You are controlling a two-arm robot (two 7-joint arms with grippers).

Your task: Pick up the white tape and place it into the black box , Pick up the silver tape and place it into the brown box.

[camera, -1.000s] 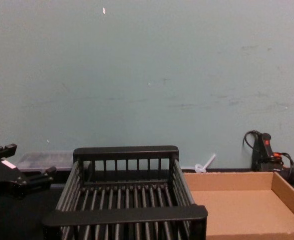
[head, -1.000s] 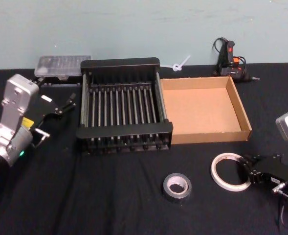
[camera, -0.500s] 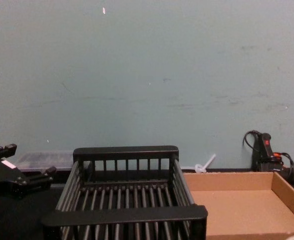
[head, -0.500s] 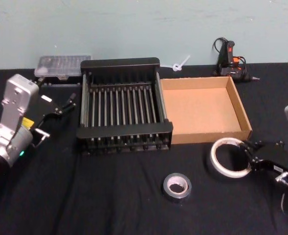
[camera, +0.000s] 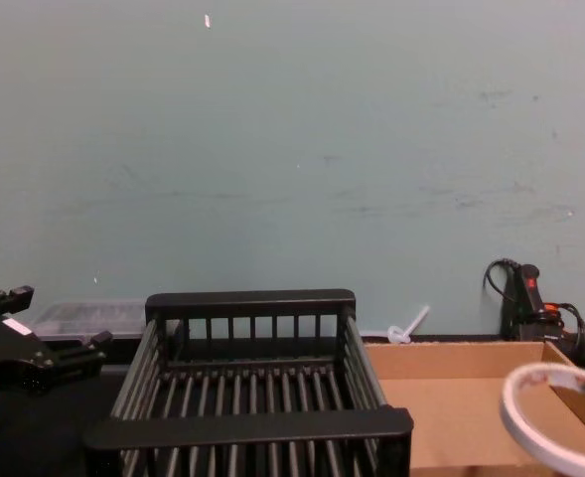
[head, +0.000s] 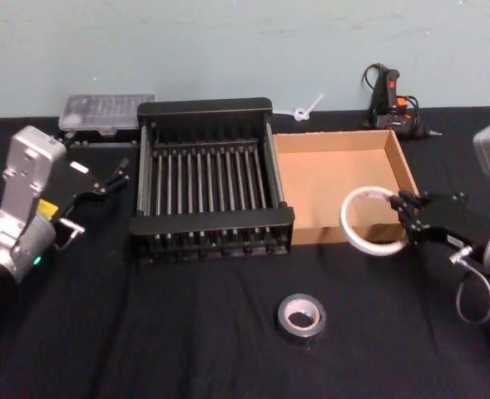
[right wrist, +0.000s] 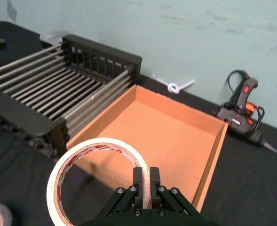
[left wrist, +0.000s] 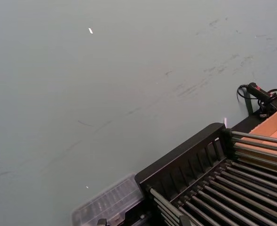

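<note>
My right gripper (head: 403,219) is shut on the rim of the white tape (head: 371,220), holding it in the air over the front edge of the brown box (head: 338,184). The right wrist view shows the white tape (right wrist: 92,179) with red markings inside its ring, pinched between the fingertips (right wrist: 146,180), with the brown box (right wrist: 152,134) below. The white tape (camera: 545,422) also enters the chest view at lower right. The silver tape (head: 301,318) lies flat on the black cloth in front. The black box (head: 210,179) stands left of the brown box. My left gripper (head: 120,173) rests open beside the black box.
A clear plastic case (head: 106,112) lies behind the black box at the back left. A glue gun (head: 392,104) with its cord sits at the back right, and a white cable tie (head: 307,109) lies near the wall. Black cloth covers the table.
My right gripper has lifted the white tape off the table and carried it up and toward the brown box's front edge. The left arm and silver tape have not moved.
</note>
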